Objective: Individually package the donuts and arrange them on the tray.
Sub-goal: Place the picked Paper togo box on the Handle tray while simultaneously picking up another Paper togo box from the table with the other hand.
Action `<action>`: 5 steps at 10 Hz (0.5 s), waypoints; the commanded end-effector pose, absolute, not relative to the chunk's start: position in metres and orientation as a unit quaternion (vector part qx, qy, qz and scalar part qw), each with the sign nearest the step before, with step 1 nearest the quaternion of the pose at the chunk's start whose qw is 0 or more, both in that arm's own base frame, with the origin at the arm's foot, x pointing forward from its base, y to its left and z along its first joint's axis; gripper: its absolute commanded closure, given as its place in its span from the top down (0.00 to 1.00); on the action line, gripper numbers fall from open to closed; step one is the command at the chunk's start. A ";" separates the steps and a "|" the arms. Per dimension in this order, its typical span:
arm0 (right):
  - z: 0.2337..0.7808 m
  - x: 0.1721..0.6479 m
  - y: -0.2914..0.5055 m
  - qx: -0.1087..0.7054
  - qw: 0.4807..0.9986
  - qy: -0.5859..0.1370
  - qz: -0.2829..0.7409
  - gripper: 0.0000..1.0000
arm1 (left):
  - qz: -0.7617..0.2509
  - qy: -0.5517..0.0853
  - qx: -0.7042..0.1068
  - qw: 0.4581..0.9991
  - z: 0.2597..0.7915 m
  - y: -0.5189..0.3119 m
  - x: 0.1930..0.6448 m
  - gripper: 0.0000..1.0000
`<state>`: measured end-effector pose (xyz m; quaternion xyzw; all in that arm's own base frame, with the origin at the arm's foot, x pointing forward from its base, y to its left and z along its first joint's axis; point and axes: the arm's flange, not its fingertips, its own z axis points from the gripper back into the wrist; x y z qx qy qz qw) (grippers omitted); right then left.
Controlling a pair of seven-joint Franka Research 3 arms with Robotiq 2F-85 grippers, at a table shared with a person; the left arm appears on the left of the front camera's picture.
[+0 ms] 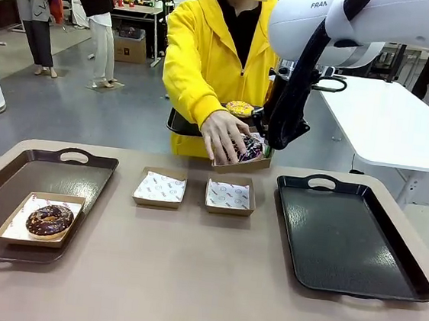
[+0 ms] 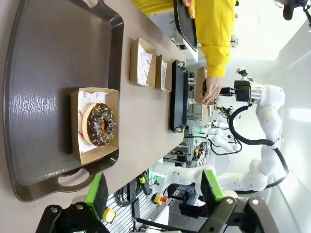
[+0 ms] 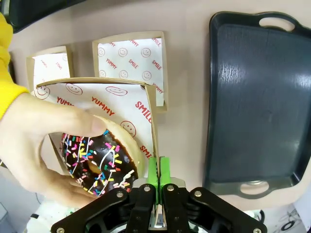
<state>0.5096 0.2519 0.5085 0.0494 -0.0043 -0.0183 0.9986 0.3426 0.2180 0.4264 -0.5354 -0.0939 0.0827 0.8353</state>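
Note:
My right gripper (image 3: 156, 171) is shut on the side wall of a cardboard box (image 3: 114, 99) held up over the table's far edge. Into it a person's hand (image 3: 41, 141) lowers a dark donut with coloured sprinkles (image 3: 99, 162). From the front, the same box (image 1: 243, 163), donut (image 1: 251, 147) and hand (image 1: 221, 134) sit by the right gripper (image 1: 267, 138). A chocolate donut with sprinkles (image 1: 49, 221) lies in a box on the brown tray (image 1: 14, 164). My left gripper (image 2: 155, 191) hovers open off to the side of that donut (image 2: 99, 124). A yellow donut (image 1: 240, 108) rests behind the hand.
Two empty paper-lined boxes (image 1: 160, 187) (image 1: 230, 195) stand in the middle of the table. A black tray (image 1: 345, 235) lies on the right with nothing on it. The person in a yellow hoodie (image 1: 202, 59) stands at the far side.

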 end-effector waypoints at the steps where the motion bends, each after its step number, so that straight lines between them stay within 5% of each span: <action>1: 0.509 0.507 0.251 0.051 0.998 -0.004 -0.020 0.00 | 0.079 -0.097 -0.540 0.833 0.426 0.219 0.340 1.00; 5: 0.509 0.507 0.251 0.051 0.998 -0.004 -0.020 0.00 | 0.079 -0.097 -0.540 0.833 0.426 0.219 0.340 1.00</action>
